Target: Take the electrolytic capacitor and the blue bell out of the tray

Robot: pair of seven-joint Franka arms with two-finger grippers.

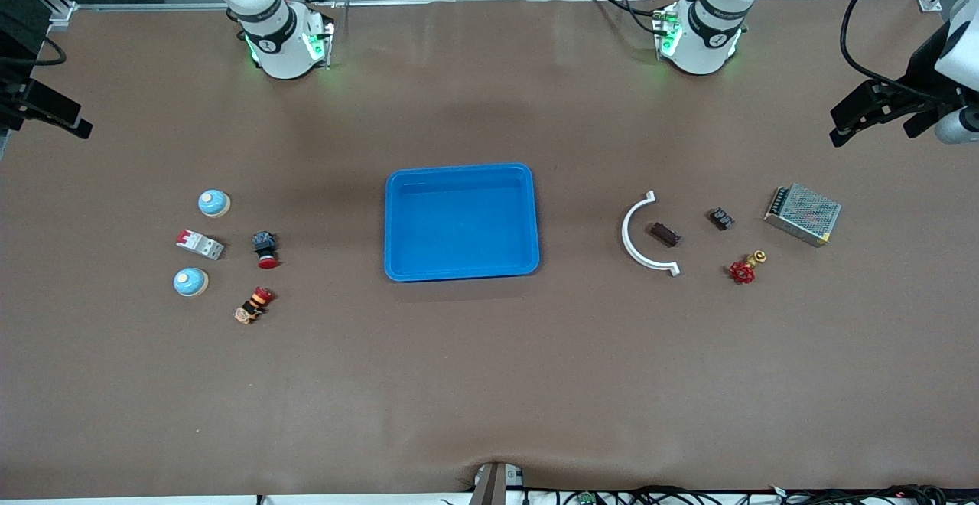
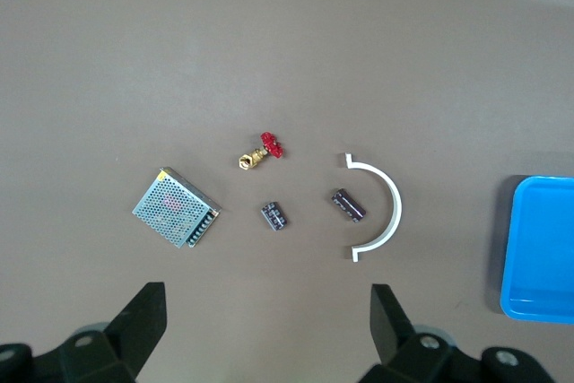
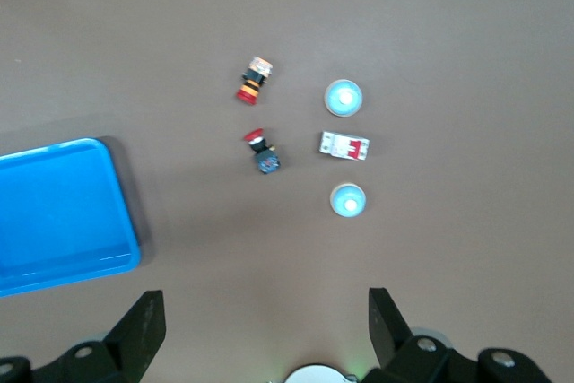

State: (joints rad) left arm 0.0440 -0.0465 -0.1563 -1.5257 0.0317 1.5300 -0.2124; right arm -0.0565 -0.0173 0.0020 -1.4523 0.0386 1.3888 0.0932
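Observation:
Two pale blue bells (image 1: 213, 203) (image 1: 190, 281) with tan bases stand toward the right arm's end of the table; the right wrist view shows them too (image 3: 343, 97) (image 3: 347, 201). Two small dark capacitors (image 1: 665, 234) (image 1: 720, 219) lie toward the left arm's end, one inside the curve of a white bracket; the left wrist view shows this pair as well (image 2: 348, 204) (image 2: 274, 216). My left gripper (image 2: 267, 298) hangs open high over that end, with bare table below it. My right gripper (image 3: 265, 298) hangs open high over the bells' end. Neither holds anything.
A blue tray (image 1: 398, 184) sits mid-table. By the capacitors lie a white curved bracket (image 1: 635, 249), a red-handled brass valve (image 1: 746, 268) and a metal mesh box (image 1: 803, 214). By the bells lie a red-and-white breaker (image 1: 200, 244) and two red push-buttons (image 1: 265, 249) (image 1: 255, 304).

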